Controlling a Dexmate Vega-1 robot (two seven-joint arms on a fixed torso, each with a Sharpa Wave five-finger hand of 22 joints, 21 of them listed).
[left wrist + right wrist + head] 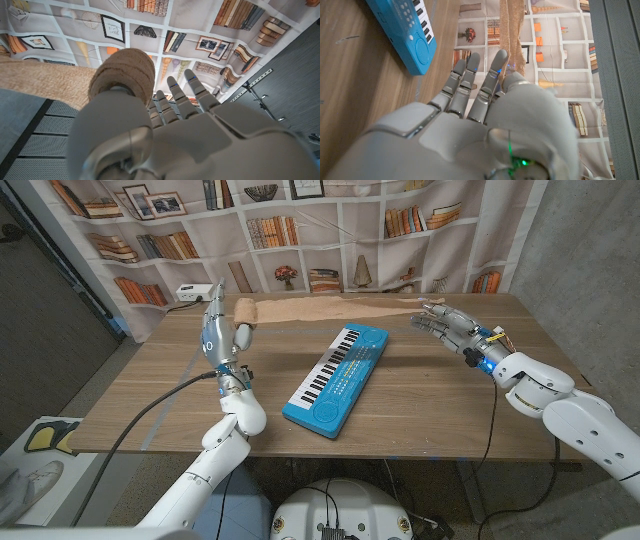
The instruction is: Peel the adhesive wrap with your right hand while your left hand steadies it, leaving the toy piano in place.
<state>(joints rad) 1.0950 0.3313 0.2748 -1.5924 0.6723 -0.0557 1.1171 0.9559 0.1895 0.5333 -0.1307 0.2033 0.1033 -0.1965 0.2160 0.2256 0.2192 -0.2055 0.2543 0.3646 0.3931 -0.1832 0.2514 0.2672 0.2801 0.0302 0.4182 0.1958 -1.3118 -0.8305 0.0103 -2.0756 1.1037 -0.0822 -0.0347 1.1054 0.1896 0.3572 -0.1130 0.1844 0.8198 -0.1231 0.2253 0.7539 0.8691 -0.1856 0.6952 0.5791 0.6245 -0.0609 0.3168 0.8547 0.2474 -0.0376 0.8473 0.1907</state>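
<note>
Both hands, left and right, hold the stretched wrap.

Piano cut off; book titles illegible.

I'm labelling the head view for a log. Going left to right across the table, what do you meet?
Left hand → wrap roll → toy piano → right hand, which holds the pulled-out wrap's far end.

A printed bookshelf backdrop hung across frame top, w/ a white power strip upper left; wooden table filled the middle.
</note>
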